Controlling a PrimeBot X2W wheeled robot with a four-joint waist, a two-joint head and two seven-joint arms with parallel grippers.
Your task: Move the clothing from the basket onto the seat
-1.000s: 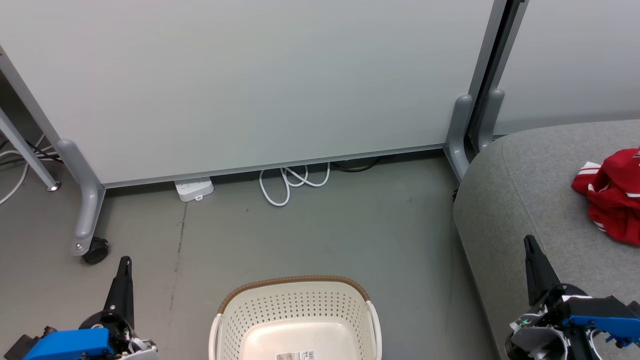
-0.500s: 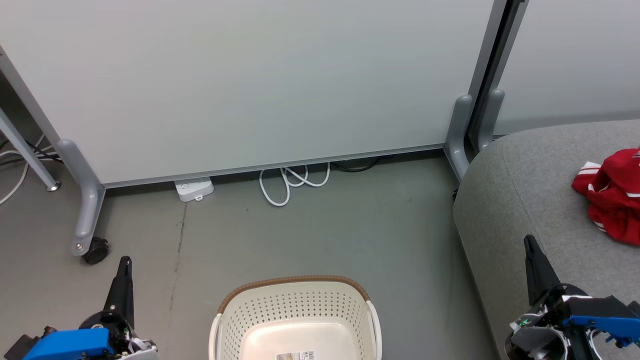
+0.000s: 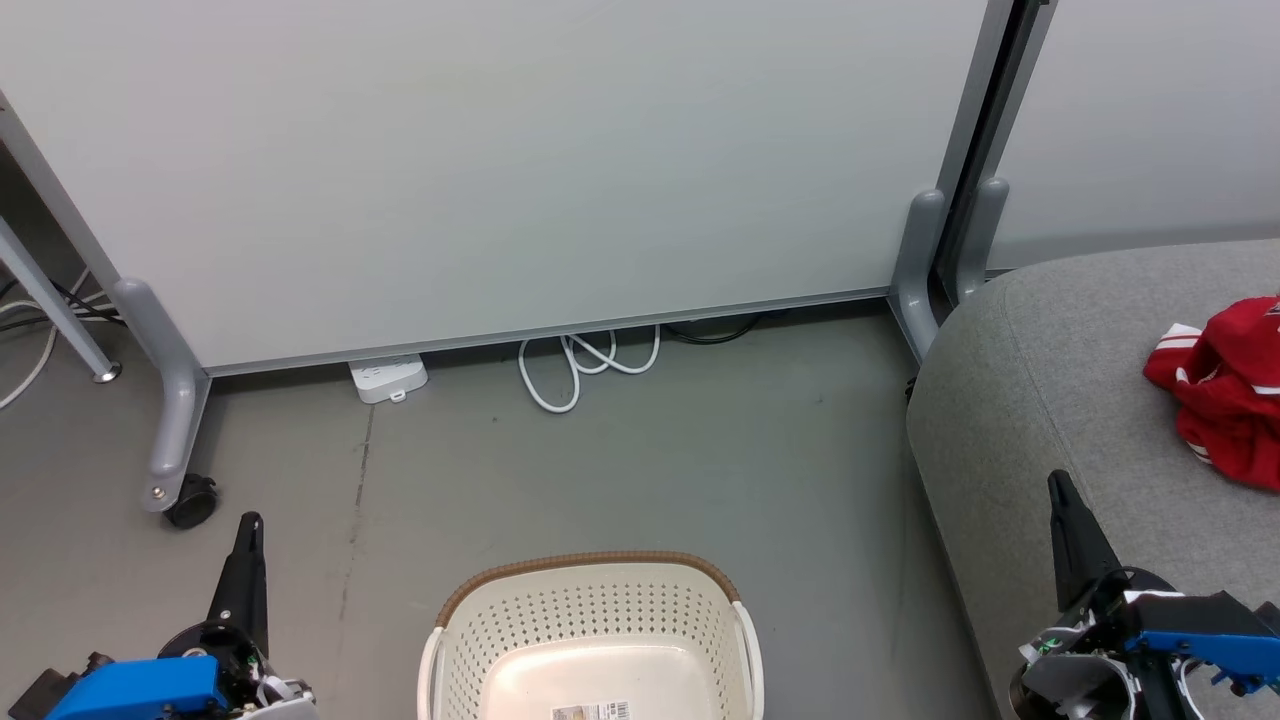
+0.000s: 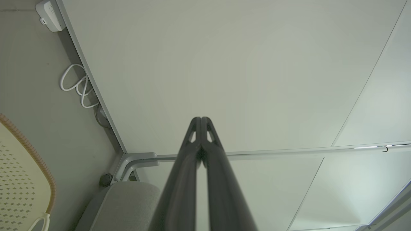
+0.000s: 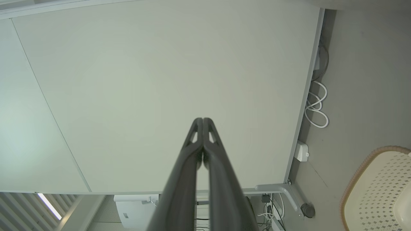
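At the far left of the head view, a grey panel foot with a black castor (image 3: 190, 502) is seen standing on the grey floor (image 3: 650, 470). Just to its right, the left gripper (image 3: 251, 522) is held low over the floor with its two dark fingers pressed together into a single point, and nothing is gripped; in the left wrist view the fingertips are seen meeting against the pale partition panel (image 3: 500, 170). Further right, a white power strip (image 3: 388, 378) is found lying at the foot of the panel, and a looped white cable (image 3: 575, 368) is laid on the floor beside it. The basket (image 3: 590, 603) is placed on the floor at the bottom centre, between the two grippers and touched by neither; its smooth bottom is exposed, with a label sticker (image 3: 590, 711) lying on it. To the right, well apart from the basket, the seat (image 3: 1040, 370) is seen. The right gripper (image 3: 1058, 482) is held above the seat's near edge, its fingers likewise closed tip to tip on nothing. At the far right, the clothing (image 3: 1232, 405) is heaped on the seat as a crumpled red bundle with white stripes, cut off by the picture's edge; whether one garment or two are in it cannot be told.
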